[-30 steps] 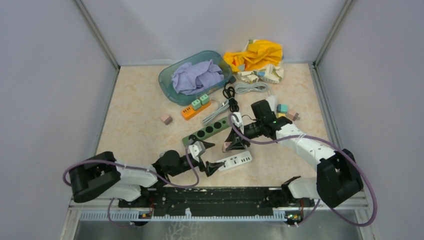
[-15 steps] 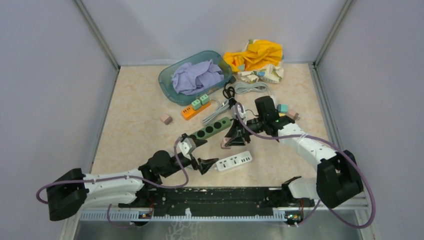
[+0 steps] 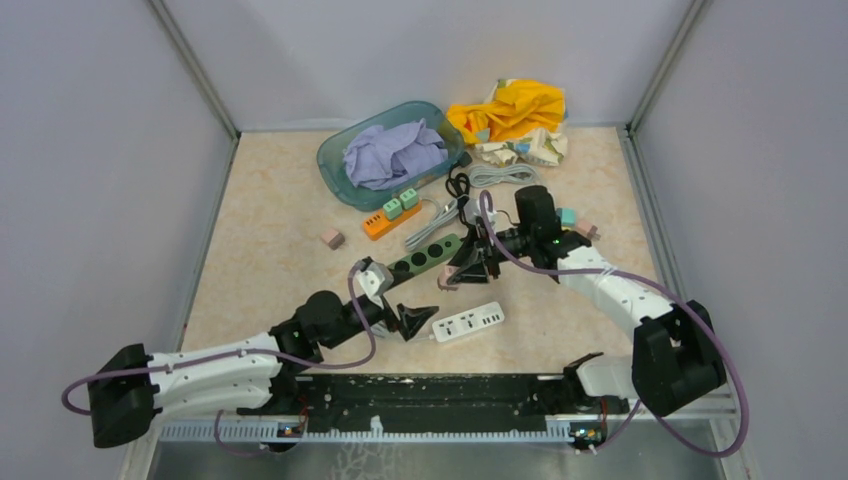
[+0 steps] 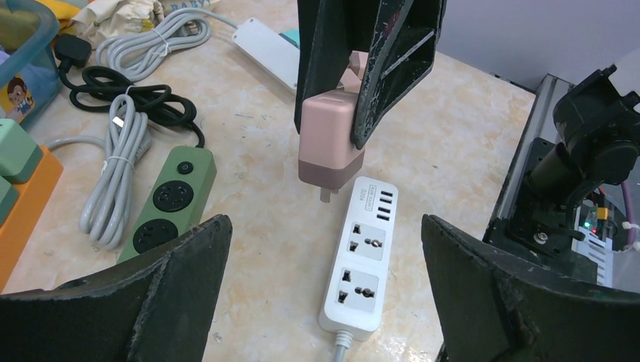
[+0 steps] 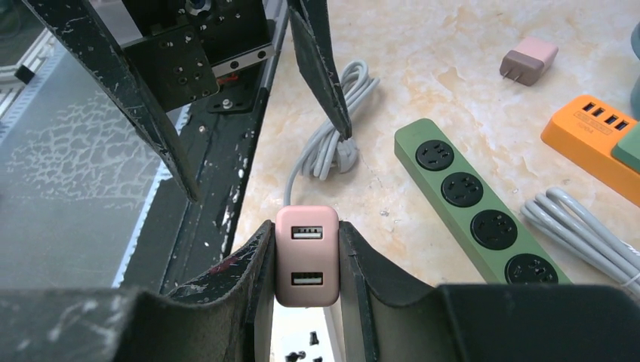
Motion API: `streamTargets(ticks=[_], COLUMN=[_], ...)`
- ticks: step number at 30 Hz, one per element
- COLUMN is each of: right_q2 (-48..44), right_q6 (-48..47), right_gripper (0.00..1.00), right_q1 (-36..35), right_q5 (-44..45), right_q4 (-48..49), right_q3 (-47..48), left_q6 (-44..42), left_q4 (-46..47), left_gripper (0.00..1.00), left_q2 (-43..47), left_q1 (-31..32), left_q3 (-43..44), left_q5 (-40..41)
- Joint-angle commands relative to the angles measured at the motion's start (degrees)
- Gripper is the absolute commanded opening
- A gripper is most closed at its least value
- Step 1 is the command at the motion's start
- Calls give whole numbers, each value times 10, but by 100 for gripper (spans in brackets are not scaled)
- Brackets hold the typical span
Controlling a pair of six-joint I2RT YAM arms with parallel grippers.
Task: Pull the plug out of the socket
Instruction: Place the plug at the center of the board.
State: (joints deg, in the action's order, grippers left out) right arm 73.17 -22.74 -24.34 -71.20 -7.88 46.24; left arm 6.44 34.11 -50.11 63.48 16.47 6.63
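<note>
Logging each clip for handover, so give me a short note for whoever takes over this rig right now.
Left tool: open, empty, raised above the white power strip, not gripping it.
Right tool: shut on the pink plug, holding it in the air near the strip's end, with the prongs clear of the sockets.
Done: the plug is out.
Left: probably just set the plug down on the table and back both arms away.
</note>
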Motion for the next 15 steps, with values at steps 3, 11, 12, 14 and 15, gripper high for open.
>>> streamTargets(ticks=[3,11,12,14,15], right_q2=[-10,-4,-4,-3,-3], right_q6=[89,160,167,185,194], right_gripper=[0,0,0,0,0], right_q1=[10,14,15,15,15], right_q5=[-29,-30,-30,-30,-30], right_q4=[101,177,185,202,209], right_q3=[-16,-35,-37,-41,-44], left_q6=[10,15,15,15,14], left_q4=[-54,-74,-74,-73,-72], left_gripper=[100,100,100,100,100], left_q2=[6,4,4,3,2], left_q1=[-3,-3,-3,-3,-4], left_q3=[40,52,50,49,48], left_q5=[12,18,18,18,19])
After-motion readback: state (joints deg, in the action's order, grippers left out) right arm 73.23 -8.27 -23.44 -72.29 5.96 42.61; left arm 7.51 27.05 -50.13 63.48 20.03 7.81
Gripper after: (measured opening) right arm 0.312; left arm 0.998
